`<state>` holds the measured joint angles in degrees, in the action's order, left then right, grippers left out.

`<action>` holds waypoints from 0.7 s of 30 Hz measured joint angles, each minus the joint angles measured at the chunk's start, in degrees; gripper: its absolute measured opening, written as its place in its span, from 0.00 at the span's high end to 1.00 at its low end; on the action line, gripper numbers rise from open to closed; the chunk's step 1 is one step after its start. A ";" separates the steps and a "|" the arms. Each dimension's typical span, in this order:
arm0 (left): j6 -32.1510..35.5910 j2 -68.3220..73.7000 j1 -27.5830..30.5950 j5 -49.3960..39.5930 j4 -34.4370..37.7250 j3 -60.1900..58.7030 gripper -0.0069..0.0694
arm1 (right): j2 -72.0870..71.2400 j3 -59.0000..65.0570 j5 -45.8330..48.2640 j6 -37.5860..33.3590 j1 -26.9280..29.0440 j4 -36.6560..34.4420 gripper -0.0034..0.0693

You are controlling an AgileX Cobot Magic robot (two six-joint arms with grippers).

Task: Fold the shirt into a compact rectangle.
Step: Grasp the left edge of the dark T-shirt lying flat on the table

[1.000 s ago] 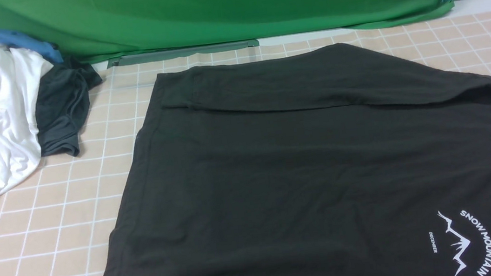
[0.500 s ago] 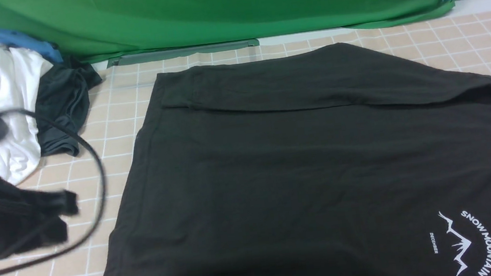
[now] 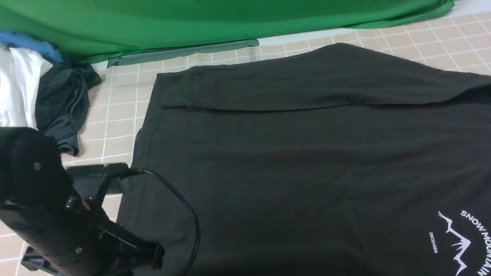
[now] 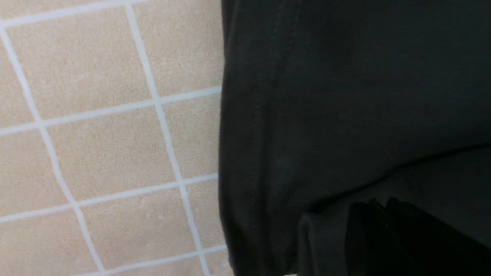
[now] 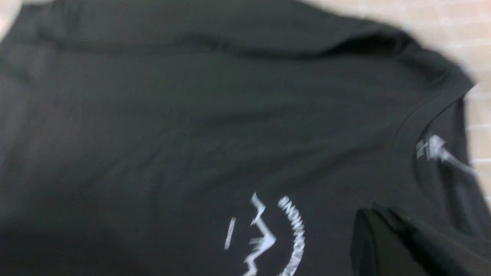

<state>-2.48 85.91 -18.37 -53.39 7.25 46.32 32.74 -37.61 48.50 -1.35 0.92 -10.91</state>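
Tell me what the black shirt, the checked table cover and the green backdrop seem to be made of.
Shirt: soft matte knit, probably cotton jersey; fine ribbing and a stitched hem show close up.
Table cover: matte, fuzzy cloth, judging by its nap.
Backdrop: smooth thin fabric, hanging in soft folds.

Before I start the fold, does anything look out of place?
The shirt lies slightly skewed to the tablecloth grid, and a cable from the left arm loops over its hem edge. A heap of crumpled clothes sits far-left.

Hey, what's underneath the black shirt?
The beige checked cloth shows around the shirt and runs under it; anything else beneath is hidden by the fabric.
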 joint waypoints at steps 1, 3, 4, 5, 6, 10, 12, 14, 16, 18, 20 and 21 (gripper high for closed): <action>-0.04 1.17 0.00 0.01 -0.61 0.00 0.77 | 1.64 -0.48 0.29 -1.57 0.00 -1.60 0.90; -0.06 2.63 0.00 -0.13 -1.02 0.00 0.66 | 3.64 -0.82 0.29 -5.06 0.00 -5.99 0.90; -0.11 3.04 0.00 -0.41 -1.02 0.06 0.61 | 4.00 -0.82 0.29 -5.83 0.00 -6.96 0.90; -0.11 3.40 0.00 -0.73 -1.02 0.06 0.55 | 4.54 -0.82 0.29 -6.89 0.00 -8.37 0.89; -0.11 3.65 0.00 -0.99 -1.02 0.06 0.50 | 4.69 -0.82 0.29 -7.83 0.00 -9.54 0.89; -0.11 4.04 0.00 -1.34 -0.97 0.11 0.27 | 4.85 -0.82 0.05 -9.33 0.00 -11.22 0.89; -0.11 4.06 -0.10 -1.71 -0.85 0.11 0.23 | 4.85 -0.82 0.05 -9.48 0.00 -11.35 0.89; -0.11 4.06 -0.21 -1.84 0.51 -0.37 0.19 | 4.85 -0.82 0.05 -9.62 0.00 -11.41 0.88; 1.03 4.11 -0.35 -0.95 2.28 -1.89 0.20 | 4.85 -0.82 0.05 -9.63 0.00 -11.45 0.88; 2.48 4.17 -0.40 0.44 3.19 -3.23 0.20 | 4.85 -0.82 0.05 -9.63 0.00 -11.45 0.88; 3.38 4.17 -0.45 1.87 3.51 -4.15 0.20 | 4.85 -0.82 0.05 -9.63 0.00 -11.45 0.87; 4.45 4.17 -0.46 3.75 3.80 -5.18 0.21 | 4.85 -0.82 -0.01 -9.68 0.00 -11.48 0.87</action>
<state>1.98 90.08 -18.83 -49.63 11.05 41.14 37.59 -38.43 48.48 -11.03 0.92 -22.39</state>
